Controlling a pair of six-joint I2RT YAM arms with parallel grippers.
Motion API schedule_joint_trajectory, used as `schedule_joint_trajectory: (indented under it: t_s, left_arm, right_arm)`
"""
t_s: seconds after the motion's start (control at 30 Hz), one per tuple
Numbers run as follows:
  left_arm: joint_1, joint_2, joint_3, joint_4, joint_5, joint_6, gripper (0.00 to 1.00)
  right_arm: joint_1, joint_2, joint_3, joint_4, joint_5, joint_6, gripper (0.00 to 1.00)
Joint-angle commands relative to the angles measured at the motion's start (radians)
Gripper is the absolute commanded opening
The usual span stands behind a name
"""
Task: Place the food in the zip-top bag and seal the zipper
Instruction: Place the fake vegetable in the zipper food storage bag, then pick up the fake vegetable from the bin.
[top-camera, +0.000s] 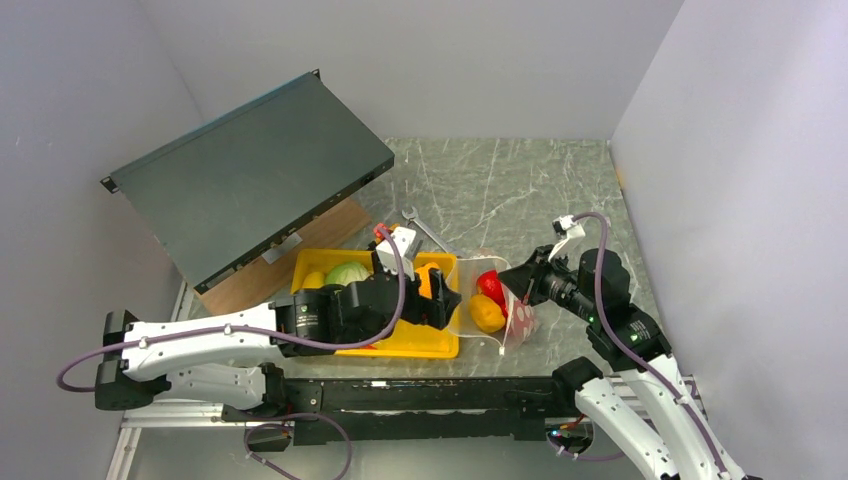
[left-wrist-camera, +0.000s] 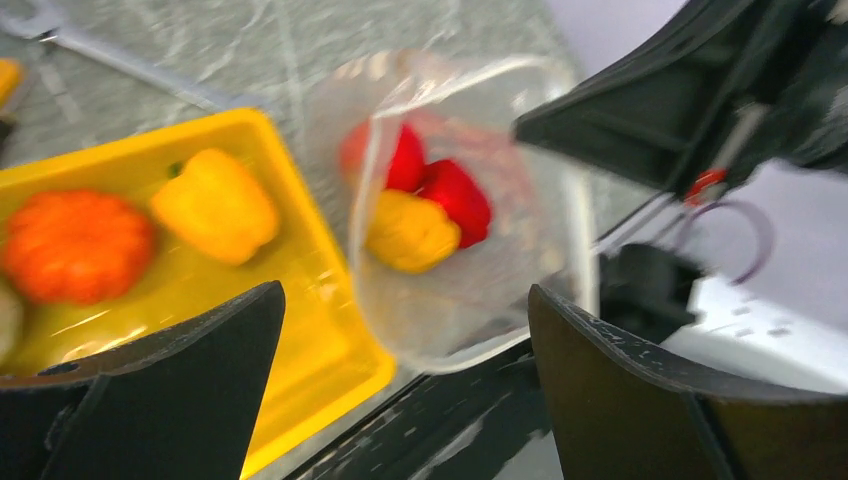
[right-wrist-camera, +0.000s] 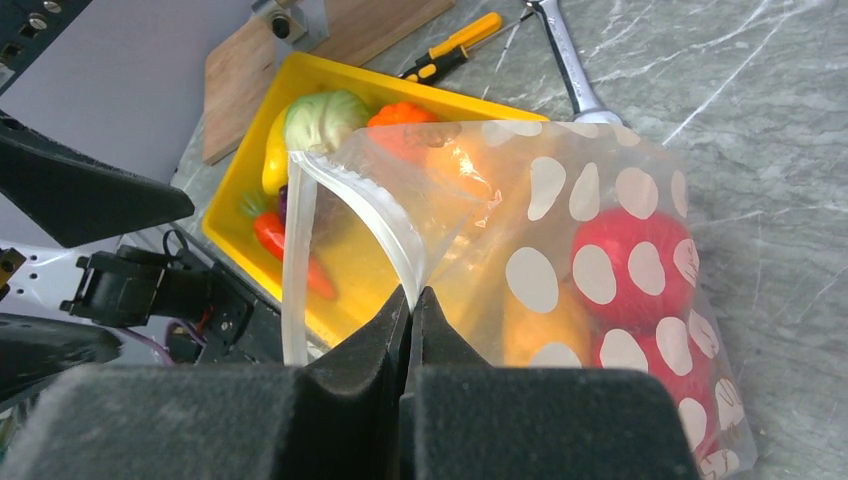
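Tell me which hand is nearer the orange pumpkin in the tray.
Left. The left hand hangs open over the yellow tray, the orange pumpkin close beside it. The right hand is off the tray, shut on the mouth of the zip-top bag.

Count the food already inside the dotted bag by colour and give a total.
Red: 2 (rear red piece, front red piece)
Yellow: 1 (yellow piece)
Total: 3 inside the zip-top bag
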Motion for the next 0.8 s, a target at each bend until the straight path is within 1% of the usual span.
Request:
schedule_joint_trajectory:
  t_s: [0.0,0.1,0.2,0.27,0.33,0.4,0.47,0.57,0.6,0.67,0.77]
  left_arm:
    - [-0.023,0.0,0.076,-0.446,-0.114,0.058,0.97]
    - [-0.022,-0.048,0.049,-0.497,-0.123,0.058,0.98]
    - [-0.022,-0.111,-0.007,-0.489,-0.127,0.039,0.99]
    - [-0.022,-0.141,-0.033,-0.523,-0.153,-0.005,0.99]
    - [-0.022,-0.159,-0.05,-0.604,-0.203,-0.095,1.0]
    - [-0.022,-0.154,-0.052,-0.723,-0.254,-0.233,1.0]
    - [-0.018,-0.124,-0.038,-0.865,-0.291,-0.361,1.0]
    - [0.01,-0.041,0.001,-1.068,-0.306,-0.508,1.0]
    - [0.027,-0.015,0.009,-1.096,-0.302,-0.521,1.0]
    - [0.066,0.031,0.013,-1.089,-0.277,-0.495,1.0]
    - [0.147,0.062,-0.036,-0.96,-0.221,-0.382,1.0]
  right_arm:
    - [0.003,0.001,0.022,0.011,0.028,-0.027,0.0]
    - [0.004,0.002,0.015,0.015,0.028,-0.026,0.0]
    - [0.003,0.01,0.008,0.023,0.019,-0.022,0.0]
    - [0.003,0.015,0.008,0.025,0.016,-0.021,0.0]
    - [0.004,0.015,0.007,0.027,0.02,-0.023,0.0]
    - [0.004,0.018,0.005,0.029,0.022,-0.024,0.0]
    - [0.003,0.022,0.004,0.029,0.023,-0.025,0.0]
    - [0.004,0.028,0.003,0.031,0.022,-0.025,0.0]
    - [0.004,0.03,0.003,0.033,0.021,-0.023,0.0]
    - [0.004,0.033,0.003,0.036,0.018,-0.024,0.0]
    - [0.003,0.033,0.003,0.036,0.018,-0.021,0.0]
